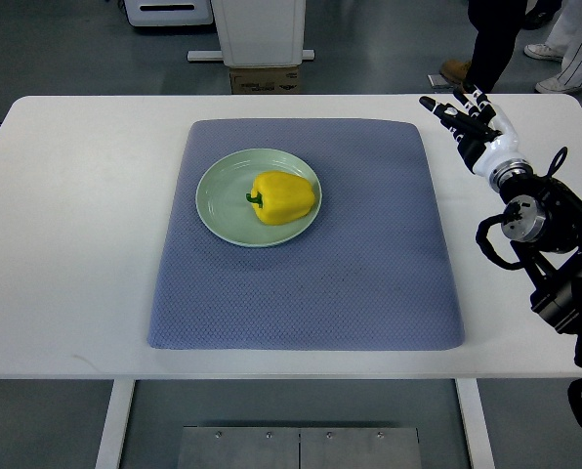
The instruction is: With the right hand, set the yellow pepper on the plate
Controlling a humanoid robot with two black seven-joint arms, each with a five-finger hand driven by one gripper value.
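The pepper already lies on the plate, well to the left of the right hand, which hangs over the bench edge with fingers spread and empty. Little can go wrong now unless a stray sweep back left nudges the plate or rolls the pepper off. It lies on its side, long axis across, stem pointing away from the hand.

Single top view, steeply down, table
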